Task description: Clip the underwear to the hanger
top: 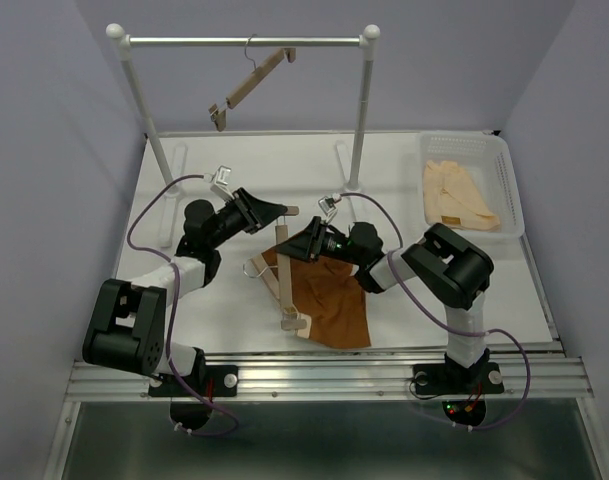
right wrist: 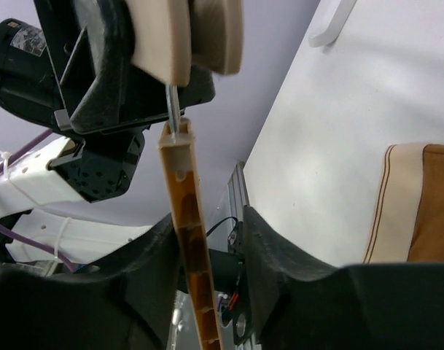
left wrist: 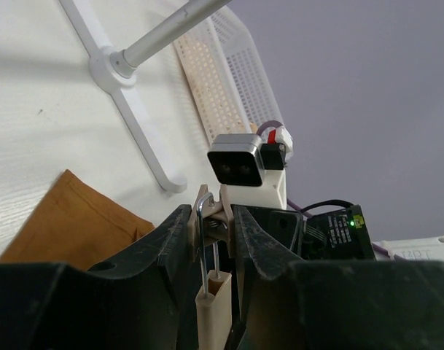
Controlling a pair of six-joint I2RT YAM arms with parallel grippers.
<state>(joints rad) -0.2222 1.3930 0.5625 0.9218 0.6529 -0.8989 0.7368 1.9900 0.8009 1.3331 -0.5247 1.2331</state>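
The white table (top: pixel 234 170) fills the middle of the top view. The clothes rack (top: pixel 246 42) stands at its upper edge, with its rail across the top of the frame. A white mesh basket (top: pixel 509 190) sits at the upper right and holds a pale peach cloth (top: pixel 459 195).

The underwear (top: pixel 334 300) lies flat just below centre, rust-brown. In my right wrist view its beige waistband (right wrist: pixel 396 200) shows at the right edge. The hanger (top: pixel 283 275) lies steeply slanted across the left side of the underwear, its upper end at frame centre and its lower end toward the bottom. Its wire hook (top: pixel 254 268) pokes out to the left. A second hanger (top: pixel 252 82) dangles tilted from the rail at upper centre.

My left pincer (top: pixel 281 211) comes in from the left at centre. In my left wrist view it is clamped on the hanger's upper clip (left wrist: pixel 211 215), with a finger pressed on each side.

My right pincer (top: pixel 284 243) comes in from the right, just below the left one. Its jaws stand apart around the wooden bar, and a gap shows between the bar and one finger.
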